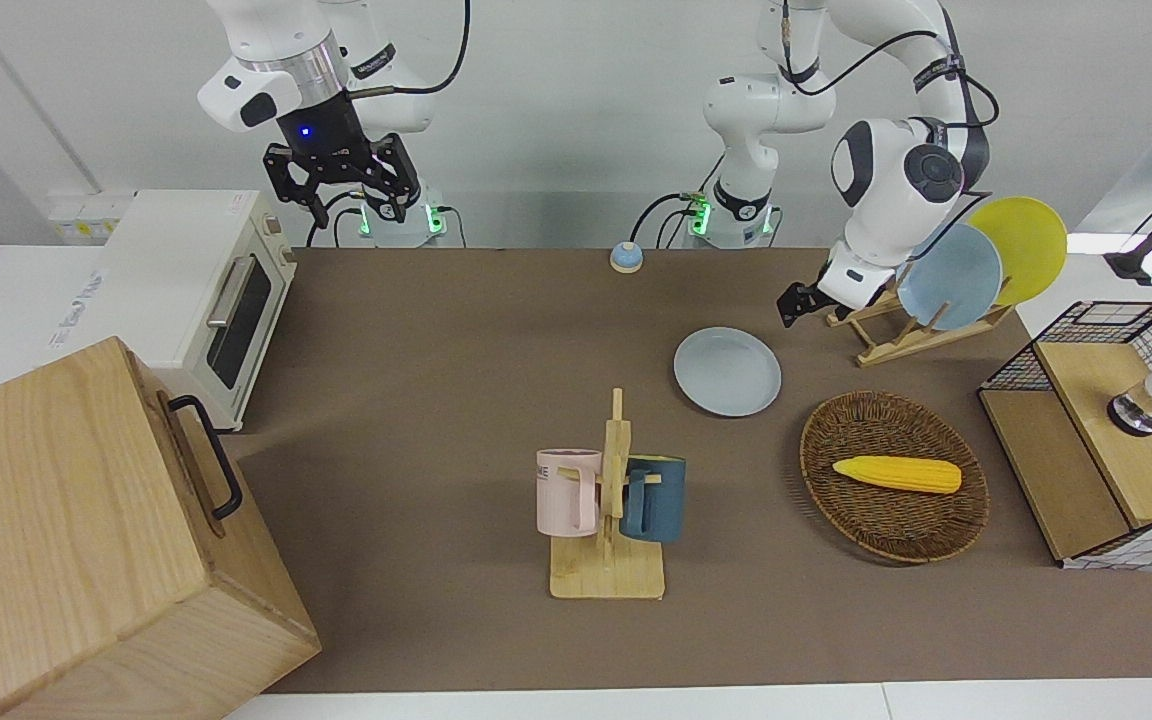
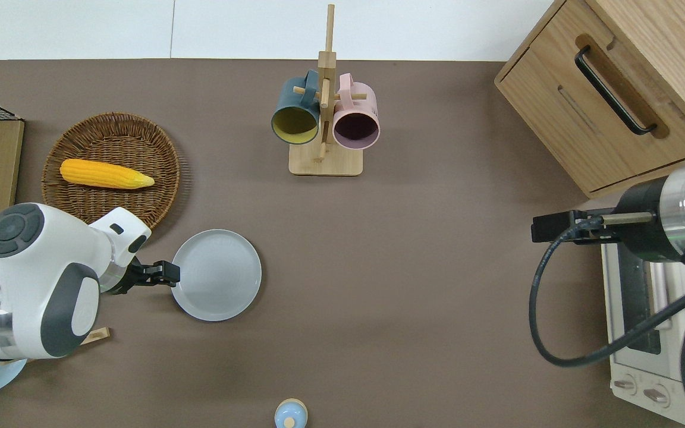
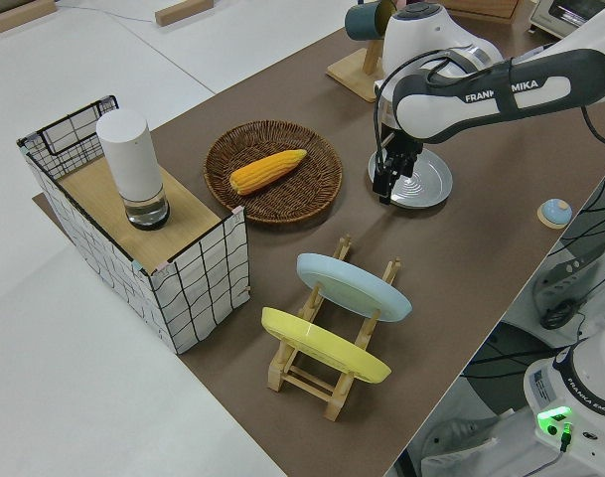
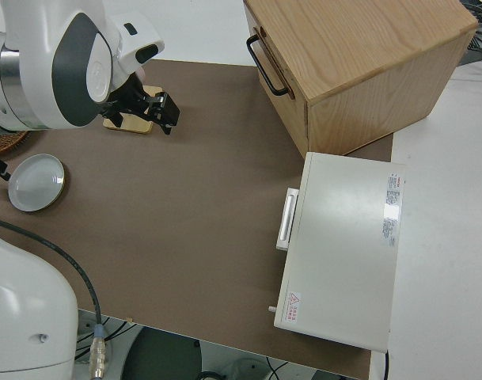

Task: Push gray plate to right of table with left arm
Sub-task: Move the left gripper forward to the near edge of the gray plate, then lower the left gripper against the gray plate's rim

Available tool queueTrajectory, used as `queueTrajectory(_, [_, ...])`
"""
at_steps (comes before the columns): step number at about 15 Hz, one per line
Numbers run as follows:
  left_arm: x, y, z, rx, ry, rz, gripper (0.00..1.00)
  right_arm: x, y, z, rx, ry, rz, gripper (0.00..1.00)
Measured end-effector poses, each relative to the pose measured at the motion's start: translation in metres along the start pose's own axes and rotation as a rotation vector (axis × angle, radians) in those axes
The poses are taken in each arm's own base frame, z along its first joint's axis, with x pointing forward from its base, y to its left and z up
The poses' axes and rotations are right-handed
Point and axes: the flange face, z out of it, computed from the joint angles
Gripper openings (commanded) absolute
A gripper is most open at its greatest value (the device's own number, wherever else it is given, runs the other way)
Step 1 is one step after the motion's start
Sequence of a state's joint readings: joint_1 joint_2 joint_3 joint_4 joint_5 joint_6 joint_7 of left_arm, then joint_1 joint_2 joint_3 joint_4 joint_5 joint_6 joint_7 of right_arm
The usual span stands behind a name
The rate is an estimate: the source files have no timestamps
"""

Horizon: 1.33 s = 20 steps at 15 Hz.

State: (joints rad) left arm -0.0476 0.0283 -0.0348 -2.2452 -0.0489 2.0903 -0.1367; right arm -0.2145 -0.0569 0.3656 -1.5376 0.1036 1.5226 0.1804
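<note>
The gray plate (image 2: pixel 216 274) (image 1: pixel 727 371) (image 3: pixel 413 179) (image 4: pixel 36 182) lies flat on the brown table (image 2: pixel 414 249), toward the left arm's end. My left gripper (image 2: pixel 167 272) (image 1: pixel 794 303) (image 3: pixel 386 184) is low at the table, open, with its tips against the plate's rim on the side toward the left arm's end. Nothing is held between its fingers. The right gripper (image 1: pixel 351 200) (image 4: pixel 161 111) is open and its arm is parked.
A wicker basket (image 2: pixel 110 128) with a corn cob (image 2: pixel 104 173) sits just farther from the robots than the left gripper. A mug rack (image 2: pixel 324 113), a dish rack holding blue and yellow plates (image 1: pixel 956 275), a wooden cabinet (image 2: pixel 616 89), a toaster oven (image 1: pixel 206 290) and a small blue knob (image 2: pixel 290 414) stand around.
</note>
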Motion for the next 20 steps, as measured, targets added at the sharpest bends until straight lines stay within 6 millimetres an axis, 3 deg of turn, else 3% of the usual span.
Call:
queueTrajectory(6, [0.000, -0.001, 0.026, -0.007, 0.010, -0.006, 0.98, 0.000, 0.000, 0.000, 0.000, 0.000, 0.000, 0.996])
queueTrajectory(11, [0.003, 0.004, 0.040, -0.019, 0.009, -0.008, 0.90, 0.000, 0.000, 0.000, 0.000, 0.000, 0.000, 0.996])
queueTrajectory(12, [0.004, 0.005, 0.042, -0.020, 0.012, -0.007, 0.81, 0.000, 0.000, 0.000, 0.000, 0.000, 0.000, 0.996])
queueTrajectory(14, [0.005, 0.008, 0.046, -0.024, 0.013, -0.005, 0.50, 0.000, 0.000, 0.000, 0.000, 0.000, 0.000, 0.996])
queueTrajectory(17, [0.006, 0.011, 0.048, -0.037, 0.012, -0.012, 0.17, 0.000, 0.000, 0.000, 0.000, 0.000, 0.000, 0.996])
queueTrajectory(19, [0.006, 0.011, 0.048, -0.041, 0.016, -0.014, 0.00, 0.000, 0.000, 0.000, 0.000, 0.000, 0.000, 0.996])
queueTrajectory(20, [0.006, 0.012, 0.046, -0.044, 0.019, -0.013, 0.00, 0.000, 0.000, 0.000, 0.000, 0.000, 0.000, 0.996])
